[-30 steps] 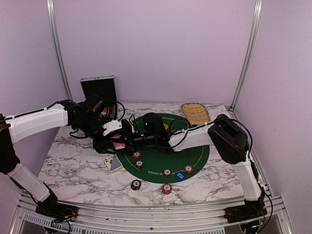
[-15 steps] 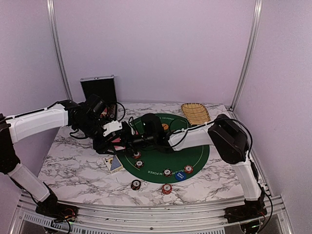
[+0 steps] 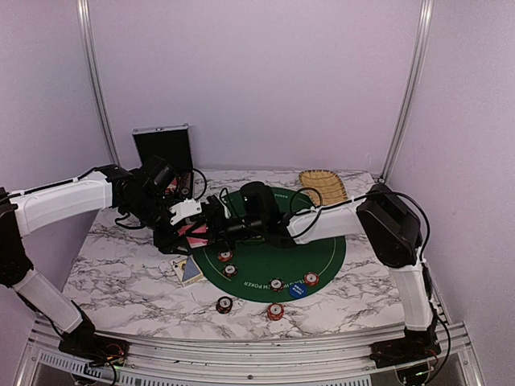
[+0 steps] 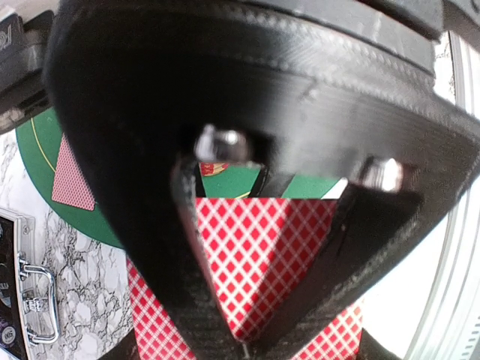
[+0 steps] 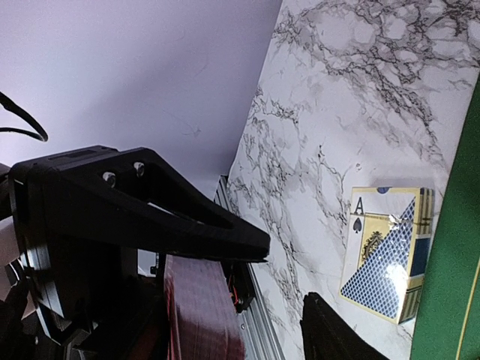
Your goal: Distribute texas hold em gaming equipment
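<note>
My left gripper point(image 3: 190, 227) hangs over the mat's left edge, shut on a stack of red-backed playing cards point(image 4: 262, 247); its jaws point(image 4: 246, 343) meet on the stack. My right gripper point(image 3: 216, 228) reaches leftwards across the mat up to those cards. In the right wrist view its fingers point(image 5: 289, 274) stand apart beside the edge of the stack point(image 5: 201, 315), not clamped on it. One red-backed card point(image 4: 73, 176) lies on the green mat. Several striped poker chips point(image 3: 276, 284) and a blue disc point(image 3: 298, 289) sit along the mat's near edge; two chips point(image 3: 224, 305) lie on the marble.
The round green poker mat point(image 3: 322, 249) covers the table's middle. A card box point(image 3: 187, 270) with a blue pattern and an ace of spades point(image 5: 386, 255) lies by the mat's left edge. The open metal case point(image 3: 163, 149) stands at the back left, the woven tray point(image 3: 323, 185) at the back right.
My right gripper has slid slightly to the right, and its fingers have come closer together. The left arm has stayed put.
</note>
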`<control>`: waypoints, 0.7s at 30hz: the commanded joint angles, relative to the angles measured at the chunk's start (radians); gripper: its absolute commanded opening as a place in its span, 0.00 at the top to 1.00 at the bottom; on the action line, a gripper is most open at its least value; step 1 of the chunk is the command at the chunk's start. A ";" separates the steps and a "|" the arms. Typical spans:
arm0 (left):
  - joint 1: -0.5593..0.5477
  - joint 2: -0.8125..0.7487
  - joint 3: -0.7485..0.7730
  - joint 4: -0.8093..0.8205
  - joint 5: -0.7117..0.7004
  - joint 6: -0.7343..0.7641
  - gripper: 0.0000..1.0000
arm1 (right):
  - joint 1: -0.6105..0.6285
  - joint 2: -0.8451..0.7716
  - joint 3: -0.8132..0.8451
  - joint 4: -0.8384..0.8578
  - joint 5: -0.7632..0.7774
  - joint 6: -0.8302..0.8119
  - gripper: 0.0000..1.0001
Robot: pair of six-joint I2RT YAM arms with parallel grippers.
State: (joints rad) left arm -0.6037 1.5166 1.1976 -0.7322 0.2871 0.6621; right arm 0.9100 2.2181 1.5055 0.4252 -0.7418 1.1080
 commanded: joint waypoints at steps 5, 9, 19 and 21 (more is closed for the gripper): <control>0.000 -0.009 0.014 0.000 0.002 0.011 0.84 | -0.012 -0.077 -0.054 -0.031 0.018 -0.020 0.54; -0.001 -0.010 0.010 0.000 -0.002 0.013 0.84 | -0.018 -0.098 -0.071 -0.027 0.022 -0.020 0.60; -0.001 -0.013 0.002 0.000 -0.007 0.017 0.85 | -0.026 -0.130 -0.096 -0.029 0.025 -0.029 0.68; -0.001 -0.013 0.001 -0.001 -0.010 0.018 0.85 | -0.029 -0.136 -0.101 -0.032 0.026 -0.030 0.69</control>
State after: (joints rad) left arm -0.6033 1.5166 1.1973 -0.7319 0.2783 0.6697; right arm 0.8951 2.1273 1.4178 0.4202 -0.7273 1.0946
